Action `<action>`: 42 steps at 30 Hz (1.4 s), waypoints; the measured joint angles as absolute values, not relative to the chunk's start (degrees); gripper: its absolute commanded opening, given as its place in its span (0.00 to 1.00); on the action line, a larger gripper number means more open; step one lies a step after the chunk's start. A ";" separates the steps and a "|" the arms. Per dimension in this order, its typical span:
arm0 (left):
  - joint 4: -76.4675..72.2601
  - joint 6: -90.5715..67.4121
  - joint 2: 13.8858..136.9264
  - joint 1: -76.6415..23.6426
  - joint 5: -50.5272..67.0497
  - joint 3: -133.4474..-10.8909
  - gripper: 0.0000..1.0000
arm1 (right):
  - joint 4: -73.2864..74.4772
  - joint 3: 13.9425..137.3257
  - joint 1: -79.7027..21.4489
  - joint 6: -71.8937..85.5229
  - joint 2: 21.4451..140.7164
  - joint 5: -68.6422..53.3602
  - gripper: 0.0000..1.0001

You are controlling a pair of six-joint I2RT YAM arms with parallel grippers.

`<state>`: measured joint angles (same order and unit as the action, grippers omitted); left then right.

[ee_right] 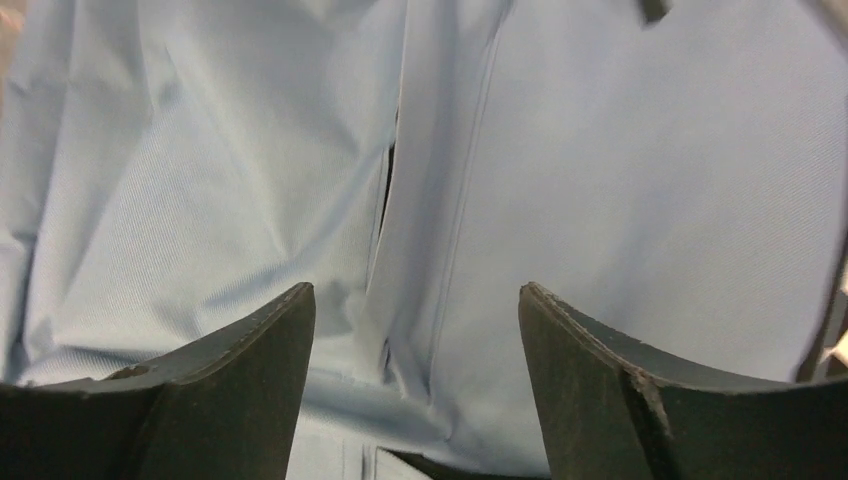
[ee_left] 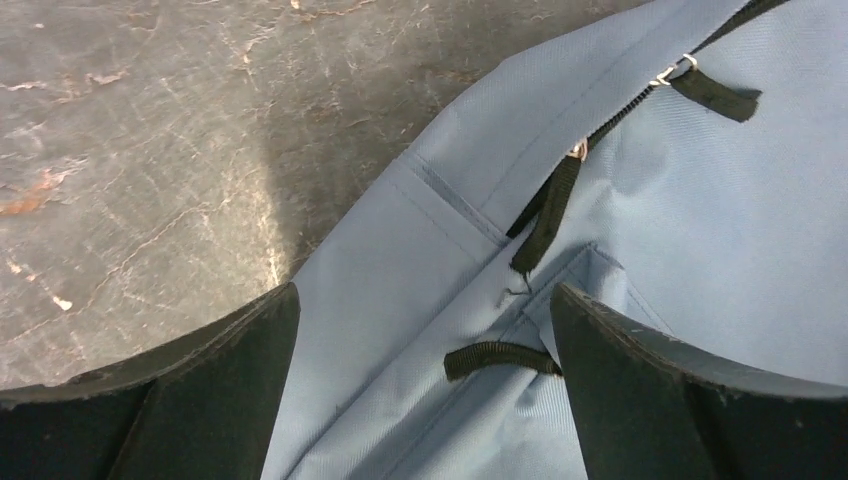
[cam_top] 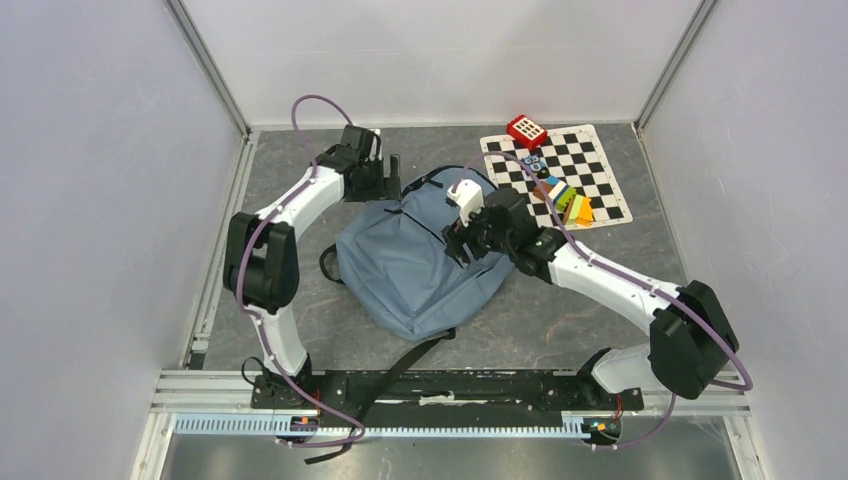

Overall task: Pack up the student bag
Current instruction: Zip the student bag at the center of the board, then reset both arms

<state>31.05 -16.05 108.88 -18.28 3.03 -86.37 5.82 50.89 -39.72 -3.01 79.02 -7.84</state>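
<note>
Both arms are over the bag (cam_top: 400, 270), which lies flat mid-table (cam_top: 300, 190), directly beneath the two grippers. The left gripper (cam_top: 390, 187) hangs at the bag's far left corner, jaws spread wide, nothing between them. In its wrist view, blue-grey fabric runs under the gap and under the finger (ee_left: 650, 390) at the right of the view. Bare table shows beyond the other finger. Just ahead of the gap, a black pull tab (ee_left: 545, 215) dangles from the zip (ee_left: 640, 95), which climbs away to the upper right. A short black loop (ee_left: 495, 357) lies on the cloth, right up at that right-side finger's inner edge. Touching or only beside it? I cannot tell.

Over to the right gripper (cam_top: 462, 243): it sits above the bag's upper middle, jaws parted too, and it holds nothing. Its wrist view is fabric from edge to edge. A seam (ee_right: 385, 190) with a narrow dark slit runs straight away from the gap between the fingers. Whether the tips press the cloth, I cannot tell.

Behind the right gripper's wrist, toward the far right corner, lies a checkered mat (cam_top: 600, 165). A red keypad block (cam_top: 527, 131) sits at its far edge, and a row of coloured blocks (cam_top: 578, 208) lies on the side nearer the arm. Back toward the bases, well behind both grippers, a black strap (cam_top: 395, 370) trails from the bag's near end across the rail.
</note>
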 measured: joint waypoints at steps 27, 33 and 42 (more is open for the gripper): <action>19.64 -20.58 57.25 -18.24 -20.53 -54.87 1.00 | -0.69 37.19 -0.58 -3.97 51.09 -1.91 0.89; 20.62 -21.63 51.68 -18.24 -21.02 -50.94 1.00 | -8.23 28.18 -0.58 -3.75 44.29 0.47 0.89; 21.17 -21.63 51.07 -18.24 -21.10 -50.22 1.00 | -10.66 26.59 -0.58 -3.73 43.42 1.48 0.89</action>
